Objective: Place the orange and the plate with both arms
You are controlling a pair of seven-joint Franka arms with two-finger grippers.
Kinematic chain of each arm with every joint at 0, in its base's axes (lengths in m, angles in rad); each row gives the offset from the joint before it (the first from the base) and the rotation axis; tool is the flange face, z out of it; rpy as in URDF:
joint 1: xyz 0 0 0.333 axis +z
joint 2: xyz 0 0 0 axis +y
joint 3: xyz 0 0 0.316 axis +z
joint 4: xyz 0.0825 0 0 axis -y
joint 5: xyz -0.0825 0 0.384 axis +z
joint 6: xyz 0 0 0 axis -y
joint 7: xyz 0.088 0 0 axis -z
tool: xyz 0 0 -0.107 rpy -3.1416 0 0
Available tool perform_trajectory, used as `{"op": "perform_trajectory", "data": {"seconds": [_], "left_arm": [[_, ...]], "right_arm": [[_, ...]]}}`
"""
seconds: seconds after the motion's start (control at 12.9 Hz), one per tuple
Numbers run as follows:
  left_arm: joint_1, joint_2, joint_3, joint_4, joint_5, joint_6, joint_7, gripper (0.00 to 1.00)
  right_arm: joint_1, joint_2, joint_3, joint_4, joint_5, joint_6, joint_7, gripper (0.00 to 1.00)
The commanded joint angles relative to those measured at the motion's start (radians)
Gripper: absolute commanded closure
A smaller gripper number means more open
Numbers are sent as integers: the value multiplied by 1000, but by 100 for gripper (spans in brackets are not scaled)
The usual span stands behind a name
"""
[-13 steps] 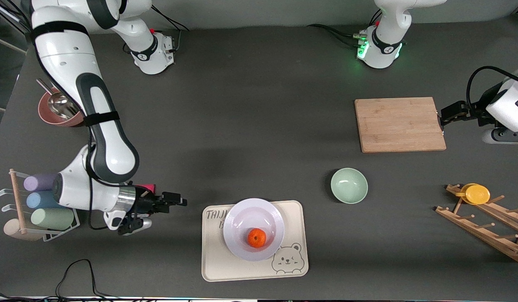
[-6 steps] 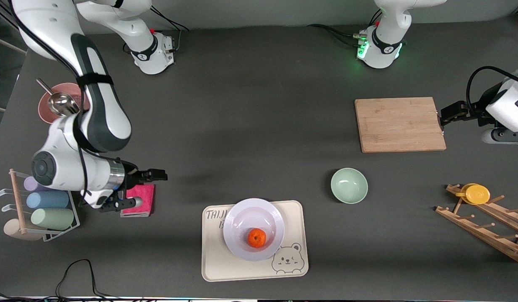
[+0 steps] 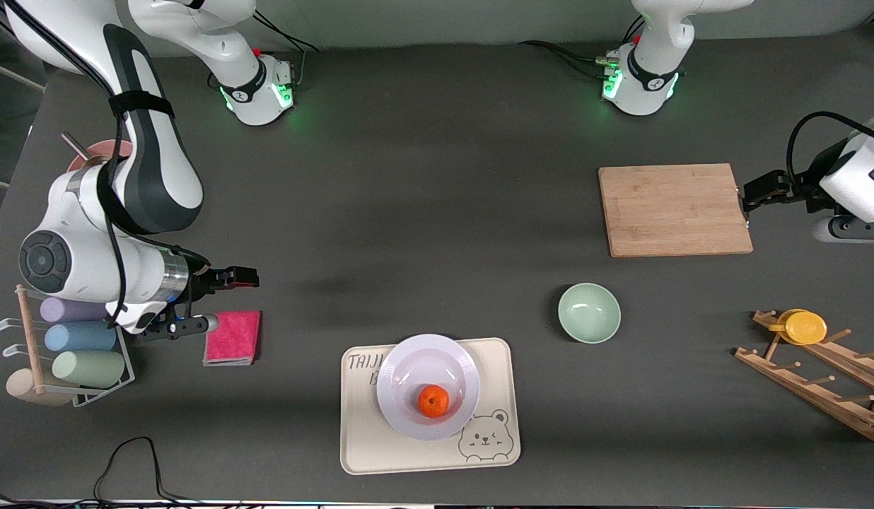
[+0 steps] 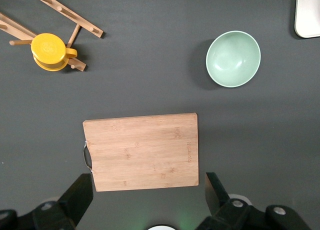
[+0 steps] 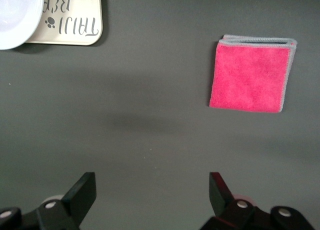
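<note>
Front view: orange (image 3: 433,401) on plate (image 3: 409,367), well apart from both jaws.

Robot lab: bench-mounted arm bases (image 3: 257,88), trailing cables (image 3: 126,466), staged kitchenware.

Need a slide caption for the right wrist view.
Open right hand over bare table, pink cloth and plate ahead.

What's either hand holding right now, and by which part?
Nothing. The right hand is open above bare table near the pink cloth; the left hand is open beside the cutting board. The orange sits on the plate.
</note>
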Motion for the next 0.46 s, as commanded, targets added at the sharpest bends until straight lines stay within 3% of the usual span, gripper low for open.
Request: {"op": "perform_trajectory", "data": {"seconds": [0.0, 0.39], "left_arm": [[-13, -6, 9, 1, 3, -11, 0, 0], [-13, -3, 9, 3, 3, -11, -1, 0]], "right_arm": [[10, -13, -3, -18, -26, -18, 31, 0], [11, -3, -7, 6, -80, -38, 129, 0]]}}
